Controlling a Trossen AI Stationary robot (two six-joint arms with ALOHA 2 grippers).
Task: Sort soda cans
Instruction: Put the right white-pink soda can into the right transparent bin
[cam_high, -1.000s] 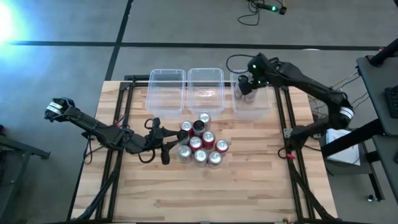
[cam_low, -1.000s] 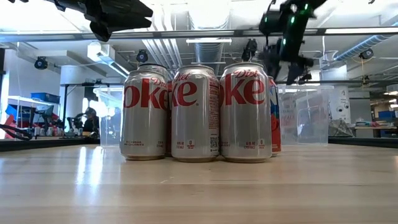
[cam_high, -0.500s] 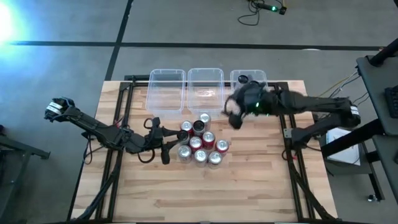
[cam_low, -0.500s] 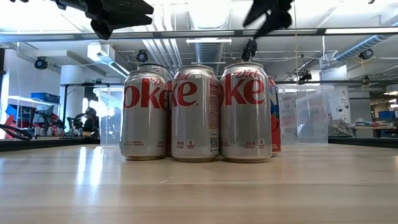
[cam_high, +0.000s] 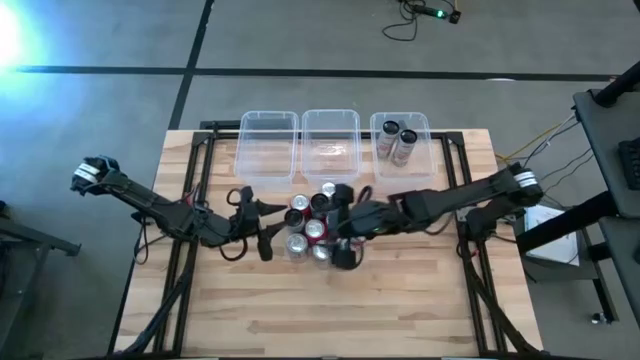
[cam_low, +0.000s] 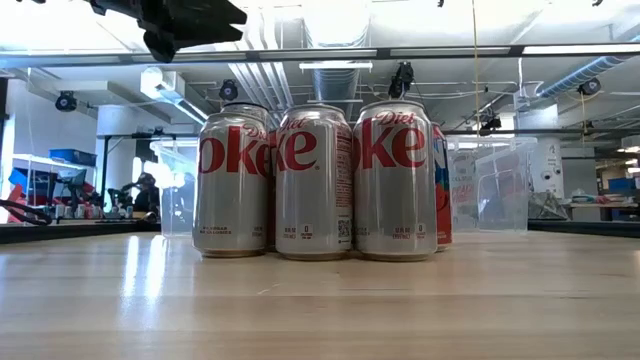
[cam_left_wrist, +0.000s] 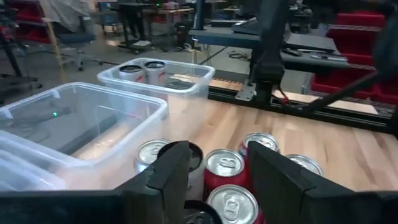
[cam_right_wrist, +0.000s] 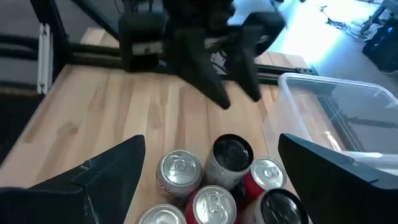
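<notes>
While spread wide, right gripper (cam_high: 345, 232) hovers over soda cans (cam_high: 318, 228).

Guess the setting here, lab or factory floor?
Most likely a robotics lab or workshop: exposed ceiling ducts, desks with office chairs behind the wooden table, and red parts bins on shelving.

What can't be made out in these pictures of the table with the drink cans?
- High view: the right gripper hangs over the cluster of small metal soda cans and hides some, so no full count.
- Low view: three silver-bodied cans in front block those behind; only a red can's edge shows.
- Low view: the left gripper is cut off by the top edge.
- Right wrist view: a black can is cut off by the bottom edge.
</notes>
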